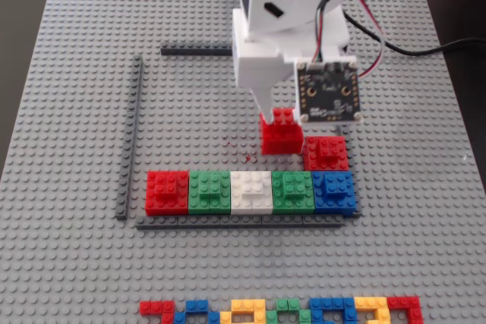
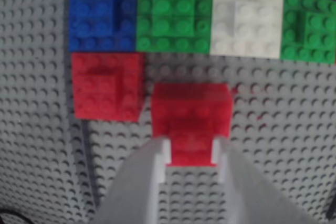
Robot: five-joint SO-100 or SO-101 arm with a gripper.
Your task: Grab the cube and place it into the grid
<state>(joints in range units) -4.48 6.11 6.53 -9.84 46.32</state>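
My gripper (image 1: 278, 128) is shut on the red cube (image 1: 279, 136), gripping its raised top brick, and holds it just at the grey baseplate inside the grid (image 1: 197, 111). In the wrist view the two white fingers (image 2: 157, 157) clamp the cube (image 2: 191, 109) from both sides of the gripper (image 2: 191, 153). Dark strips (image 1: 130, 134) outline the grid on the left, top and bottom; the right strip is partly hidden. I cannot tell whether the cube touches the studs.
A second red block (image 1: 326, 152) sits right of the cube. A row of red (image 1: 166, 191), green, white (image 1: 251, 190), green and blue (image 1: 332, 190) blocks lines the grid's near edge. A multicoloured brick strip (image 1: 281, 312) lies at the front.
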